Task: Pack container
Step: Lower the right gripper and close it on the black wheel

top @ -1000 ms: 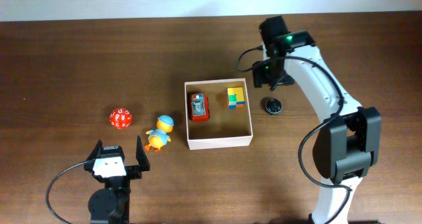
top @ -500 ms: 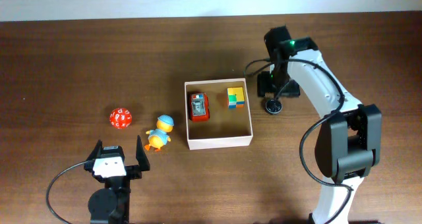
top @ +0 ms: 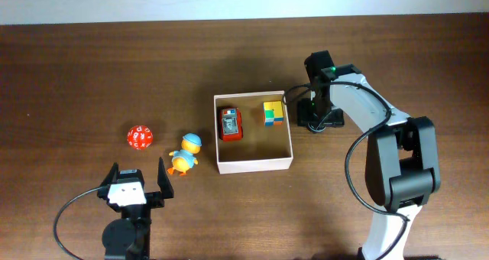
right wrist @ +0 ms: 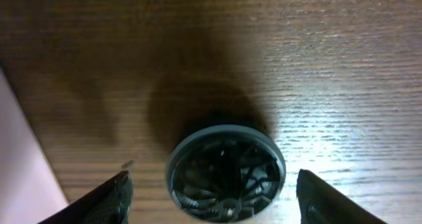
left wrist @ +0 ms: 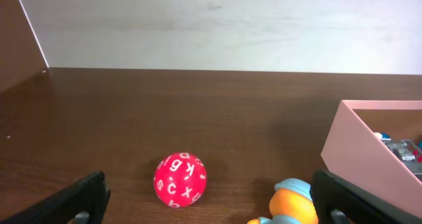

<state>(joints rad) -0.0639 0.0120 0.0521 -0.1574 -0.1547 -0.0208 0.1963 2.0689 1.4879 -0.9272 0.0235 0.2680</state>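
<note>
The container (top: 254, 165), a shallow square white-walled box with a tan inside, sits mid-table and holds a red toy car (top: 230, 125) and a yellow, green and blue block (top: 273, 112). Its pale wall shows in the left wrist view (left wrist: 359, 141). My right gripper (top: 319, 122) is open, lowered just right of the container, its fingers straddling a small black round wheel-like toy (right wrist: 225, 171) without touching it. My left gripper (top: 137, 183) is open and empty near the front edge. A red lettered ball (top: 139, 137) and an orange duck with a blue cap (top: 185, 154) lie left of the container.
The ball (left wrist: 180, 180) and duck (left wrist: 293, 201) lie between my left fingers' line of sight and the container. A pale wall runs along the table's far edge (left wrist: 217, 26).
My right gripper has moved forward and down from behind the container's right corner to sit over the black wheel toy, now hiding it in the overhead view. The left arm has not moved.
</note>
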